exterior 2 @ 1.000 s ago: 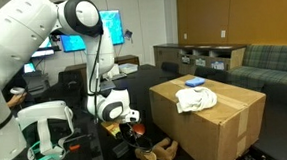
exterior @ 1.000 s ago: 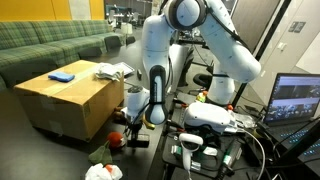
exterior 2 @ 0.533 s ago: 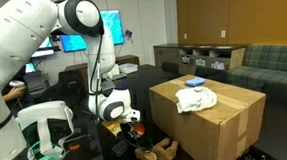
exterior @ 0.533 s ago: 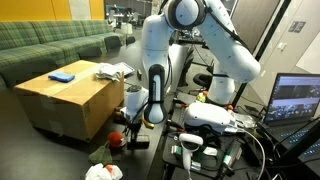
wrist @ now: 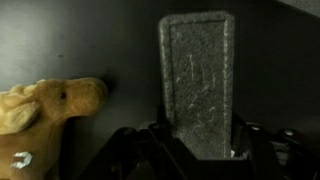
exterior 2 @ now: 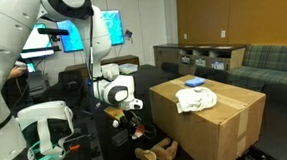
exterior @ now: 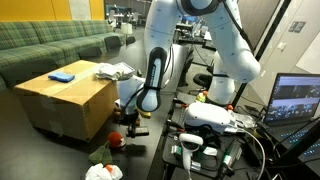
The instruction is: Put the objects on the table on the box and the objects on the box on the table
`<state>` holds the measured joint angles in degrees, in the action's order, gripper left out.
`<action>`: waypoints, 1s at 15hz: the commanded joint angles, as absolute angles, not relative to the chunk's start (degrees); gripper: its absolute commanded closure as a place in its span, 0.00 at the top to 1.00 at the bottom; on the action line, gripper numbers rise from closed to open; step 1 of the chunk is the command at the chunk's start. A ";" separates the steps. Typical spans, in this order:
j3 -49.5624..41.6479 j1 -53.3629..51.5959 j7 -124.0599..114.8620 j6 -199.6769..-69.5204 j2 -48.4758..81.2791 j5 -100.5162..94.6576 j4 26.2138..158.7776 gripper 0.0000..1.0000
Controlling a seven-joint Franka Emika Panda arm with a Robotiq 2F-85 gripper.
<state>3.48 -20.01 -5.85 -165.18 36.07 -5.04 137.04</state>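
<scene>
Between the fingers (wrist: 135, 158), dead centre of the wrist view: grey block (wrist: 197, 85), flat-faced and felt-like, standing lengthwise out of the grasp. Clenched on its near end from both sides, by the look of it, a firm pinch. Behind it, dark desk (wrist: 60, 40); hanging clear of it. Off to one side on the desk, tan plush toy (wrist: 50, 108), near the block but apart from it. Further out, tan cardboard box (exterior 2: 211, 126) on the desk, carrying a blue item (exterior 2: 194, 83) and a white cloth (exterior 2: 195, 101) on top, seen in both exterior views.

Likely step in hand: getting the block up onto the box. Best done by rising straight first, well above the box's edge, then crossing over and coming down on a bare patch of cardboard, away from cloth and blue item. Keep the squeeze even. Long block, grip at one end, so apt to pivot on a fast swing. Mind the plush on the way up. Let go only once flat on the cardboard.

Writing: none legible. Small pale mark low on the plush, too blurred to read. No brand to be made out on block or box.
</scene>
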 commanded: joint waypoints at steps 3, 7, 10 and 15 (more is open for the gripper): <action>3.50 -20.85 -6.98 -146.99 20.60 -8.70 136.58 0.33; 3.74 -20.53 -10.39 -139.04 15.84 -14.99 130.71 0.33; 4.38 -19.86 -12.23 -135.70 15.60 -17.78 124.56 0.33; 4.57 -19.49 -13.60 -133.13 20.20 -19.63 112.13 0.33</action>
